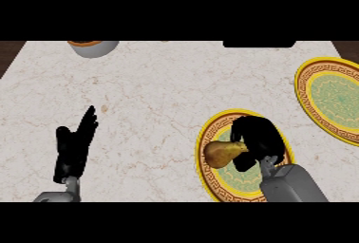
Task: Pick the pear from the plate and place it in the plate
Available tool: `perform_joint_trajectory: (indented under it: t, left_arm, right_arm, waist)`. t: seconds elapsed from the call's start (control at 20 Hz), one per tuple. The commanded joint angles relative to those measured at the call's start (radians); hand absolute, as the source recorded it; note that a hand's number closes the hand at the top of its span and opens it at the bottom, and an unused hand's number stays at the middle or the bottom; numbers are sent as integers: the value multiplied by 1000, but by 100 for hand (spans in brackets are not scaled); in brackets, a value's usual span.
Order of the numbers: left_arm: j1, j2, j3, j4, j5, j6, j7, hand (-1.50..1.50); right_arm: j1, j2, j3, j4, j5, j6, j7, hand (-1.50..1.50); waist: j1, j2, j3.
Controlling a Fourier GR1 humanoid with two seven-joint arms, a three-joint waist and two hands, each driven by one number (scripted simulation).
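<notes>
Pear seen on near plate, yellow rim w/ key pattern; R hand curled round it. L hand held open, fingers straight, over bench. 2nd plate at far R.

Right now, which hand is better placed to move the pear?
The right hand: it curls round the pear on the near plate, and the far plate lies on its side. The left hand rests open, well away.
</notes>
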Motion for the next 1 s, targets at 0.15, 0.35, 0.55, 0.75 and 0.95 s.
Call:
perform_joint_trajectory:
  t: [0.15, 0.35, 0.55, 0.75, 0.95]
  left_arm:
    - [-18, -2, 4, 23, 3, -19, -19, 0]
    - [-1, -7, 16, 50, -1, -14, -57, 0]
    - [44, -2, -4, -29, -15, -16, -22, 0]
    - [30, 11, 20, -27, 0, -20, 10, 0]
    - [3, -14, -1, -18, -18, -9, 11, 0]
  right_arm:
    - [-167, -115, -256, 268, -77, -156, -306, 150]
    - [-219, -172, -324, 332, -40, -260, -372, 150]
    - [-265, -218, -397, 328, -66, -289, -435, 150]
    - [-229, -194, -428, 144, -32, -400, -342, 150]
    - [-268, -259, -519, 140, -12, -418, -287, 150]
  waist:
    - [14, 8, 2]
    - [8, 6, 1]
    - [8, 2, 1]
    - [-6, -4, 1]
    - [-4, -1, 0]
